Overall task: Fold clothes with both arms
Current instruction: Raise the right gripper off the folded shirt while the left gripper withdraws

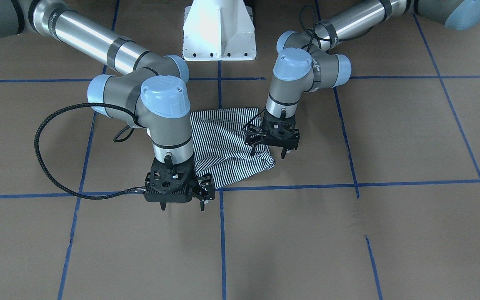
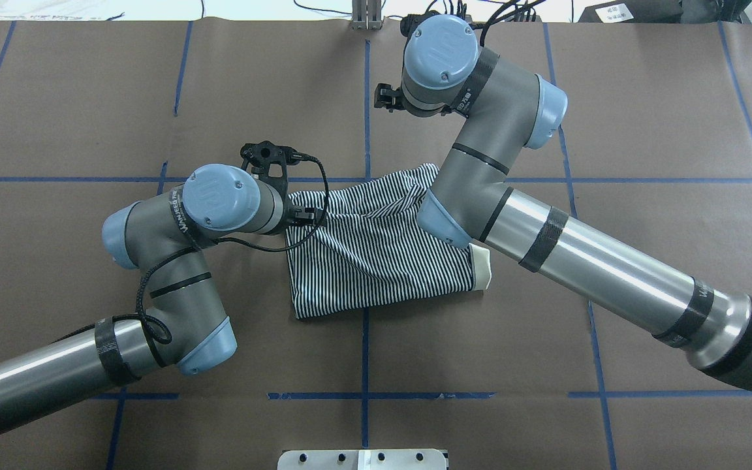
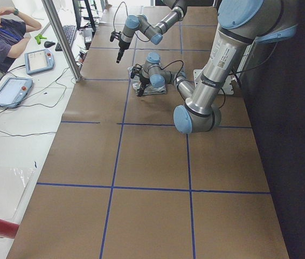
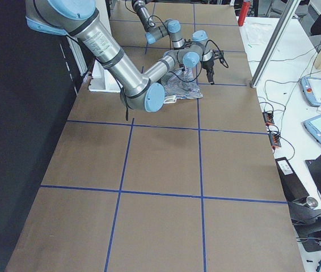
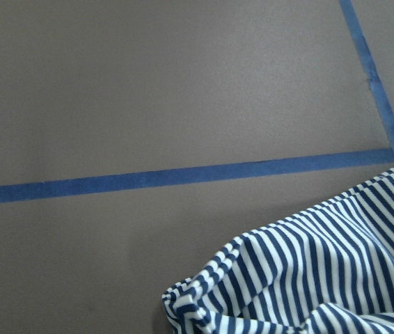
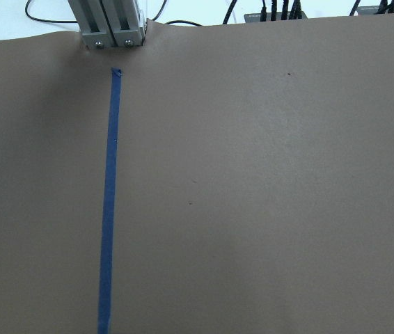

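Two units, left gripper (image 1: 268, 154) and right gripper (image 1: 182, 207), hover empty, fingers spread. Judged next: pinch the shirt (image 1: 223, 141) at corners nearest the bench's operator-side edge, lifting evenly.

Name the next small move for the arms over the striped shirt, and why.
Probably lower the black left gripper onto the rumpled edge of the navy-and-white striped polo shirt and pinch it: it hangs open above that edge, where fabric is bunched.

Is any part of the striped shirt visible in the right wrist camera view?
No, that view shows only the brown table cover, one blue tape line and a metal post.
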